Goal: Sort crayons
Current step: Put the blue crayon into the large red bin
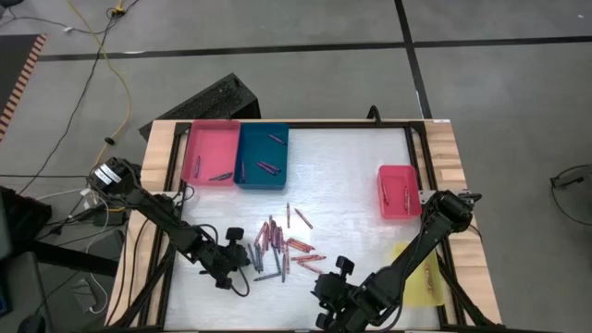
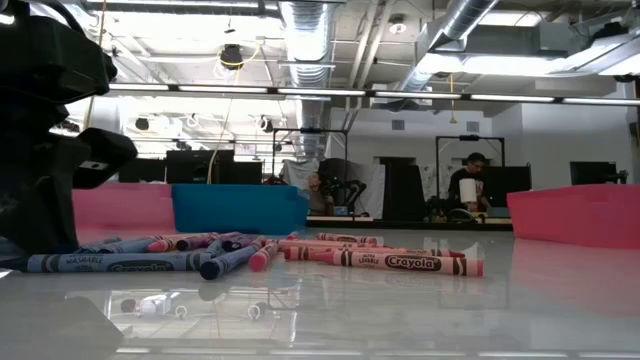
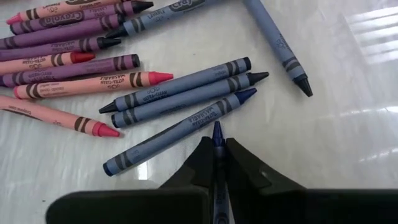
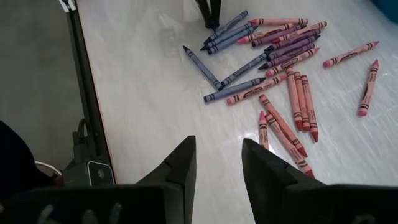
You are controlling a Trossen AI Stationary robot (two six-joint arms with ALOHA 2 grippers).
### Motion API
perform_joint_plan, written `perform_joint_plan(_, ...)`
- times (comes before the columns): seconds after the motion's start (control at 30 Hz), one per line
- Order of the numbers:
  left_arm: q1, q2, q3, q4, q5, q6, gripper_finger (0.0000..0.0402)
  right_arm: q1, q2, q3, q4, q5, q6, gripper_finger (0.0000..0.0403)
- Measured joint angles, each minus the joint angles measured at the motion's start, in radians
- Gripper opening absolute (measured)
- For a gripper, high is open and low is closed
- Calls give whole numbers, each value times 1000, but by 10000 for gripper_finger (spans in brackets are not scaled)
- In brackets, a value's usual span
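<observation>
The left tool point(image 3: 217, 149) is shown pressed together on a blue crayon point(image 3: 217, 138) at the left edge of the scattered crayons point(image 1: 277, 248), which are spread over the near middle of the white worktop point(image 1: 351, 176). The right tool point(image 4: 217, 163) is held with its fingers spread and nothing between them, above bare worktop to the near right of the pile. A few crayons are seen in the pink tray point(image 1: 211, 153), blue tray point(image 1: 263, 155) and red tray point(image 1: 399, 191)
</observation>
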Motion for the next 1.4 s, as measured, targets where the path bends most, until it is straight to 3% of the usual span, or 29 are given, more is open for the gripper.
perform_joint_plan(0.13, 0, 1, -1, 30, -11, -33, 13, 1, 0, 0, 16, 31, -9, 122)
perform_joint_plan(0.37, -7, -14, -3, 113, -44, -97, 13, 14, 0, 0, 61, 182, -61, 122)
perform_joint_plan(0.53, -31, -81, -3, 132, -116, -115, 13, 31, 0, 0, 66, 287, -61, 122)
perform_joint_plan(0.67, -56, -154, -3, 166, -192, -98, 13, 36, 0, 0, 84, 292, -61, 122)
perform_joint_plan(0.8, -85, -226, -2, 278, -293, -1, 13, 32, 0, 0, 169, 323, -137, 122)
perform_joint_plan(1.03, -129, -302, -2, 650, -381, 302, 13, 11, 0, 0, 322, 368, -309, 122)
perform_joint_plan(1.13, -146, -301, -1, 836, -379, 456, 13, -12, 0, 0, 348, 368, -318, 122)
perform_joint_plan(1.3, -151, -293, -1, 1042, -284, 606, 13, -65, 0, 0, 450, 357, -428, 129)
perform_joint_plan(1.4, -151, -293, 0, 1103, -248, 654, 13, -109, 0, 0, 579, 257, -559, 144)
